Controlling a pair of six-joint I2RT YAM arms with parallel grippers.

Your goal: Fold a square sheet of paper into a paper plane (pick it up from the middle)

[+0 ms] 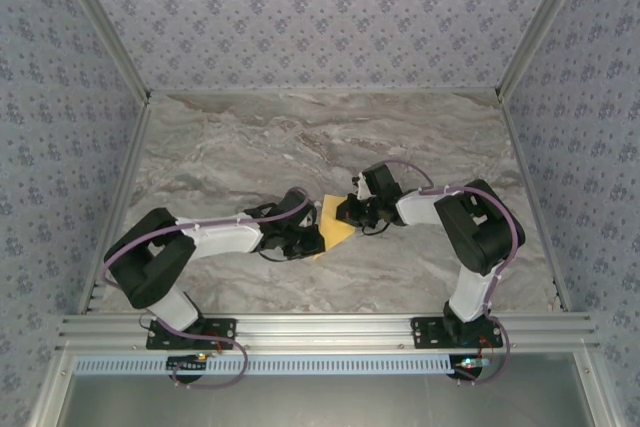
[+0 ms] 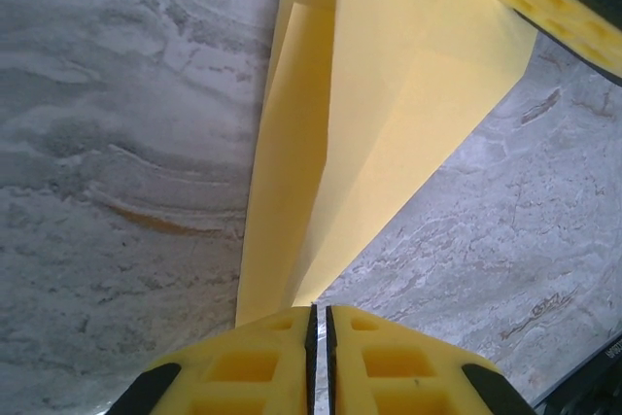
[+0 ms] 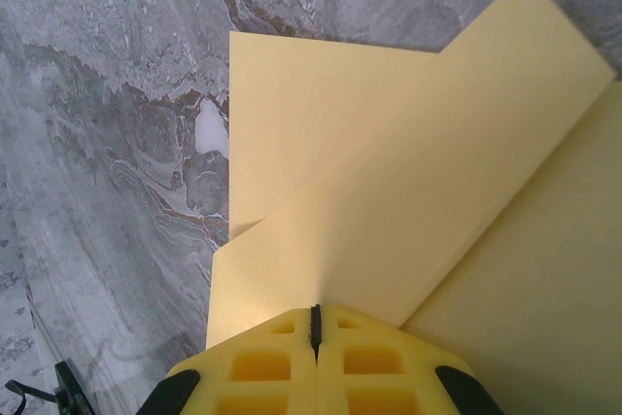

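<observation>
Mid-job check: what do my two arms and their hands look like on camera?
The left arm and right arm each have white links between bulky black joint housings, and a lilac cable loops along each. The left hand and right hand have yellow fingers moulded with square pockets, and a thin black strip lines their inner faces.

The left arm [image 1: 215, 237] and right arm [image 1: 470, 227] have white links, bulky black joints and black bases, with a lilac cable [image 1: 240, 218] looping along each. The fingers [image 2: 243, 366] are yellow plastic moulded with square recesses, black strips lining their inner edges.
</observation>
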